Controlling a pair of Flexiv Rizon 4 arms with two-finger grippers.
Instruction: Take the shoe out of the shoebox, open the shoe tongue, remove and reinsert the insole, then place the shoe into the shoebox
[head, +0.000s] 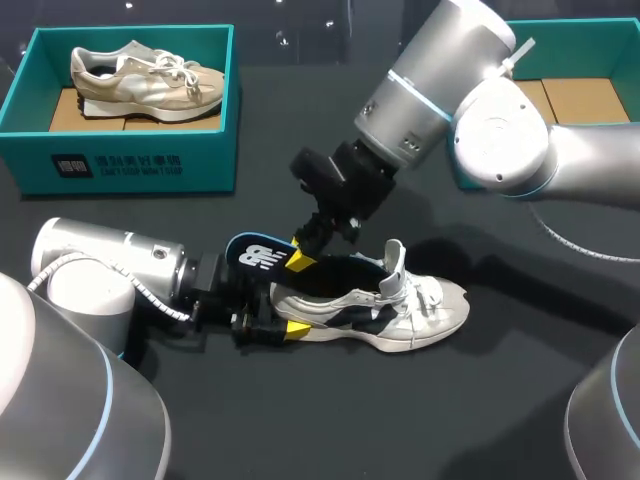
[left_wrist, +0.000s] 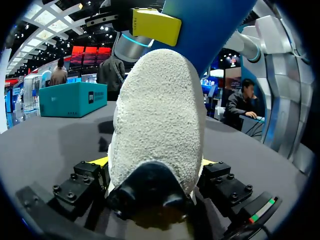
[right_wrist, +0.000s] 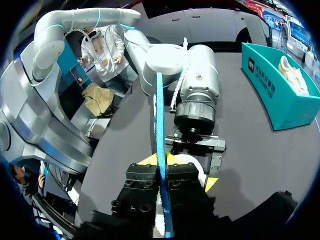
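A white and black shoe (head: 400, 305) stands upright on the dark table (head: 330, 420), toe to the right. My left gripper (head: 290, 312) comes in from the left and its fingers press on the heel (left_wrist: 160, 120) from both sides. The blue insole (head: 255, 255) sticks up out of the heel end. My right gripper (head: 303, 258) reaches down from the back right and is shut on the insole's edge (right_wrist: 160, 115). In the left wrist view the insole (left_wrist: 210, 30) rises behind the heel, with one of the right gripper's yellow fingertips (left_wrist: 155, 25) on it.
A teal shoebox (head: 130, 160) stands at the back left with a beige shoe (head: 145, 80) inside. A second teal box (head: 600, 100) stands at the back right, partly behind my right arm. In the right wrist view the left arm (right_wrist: 197, 85) lies straight ahead.
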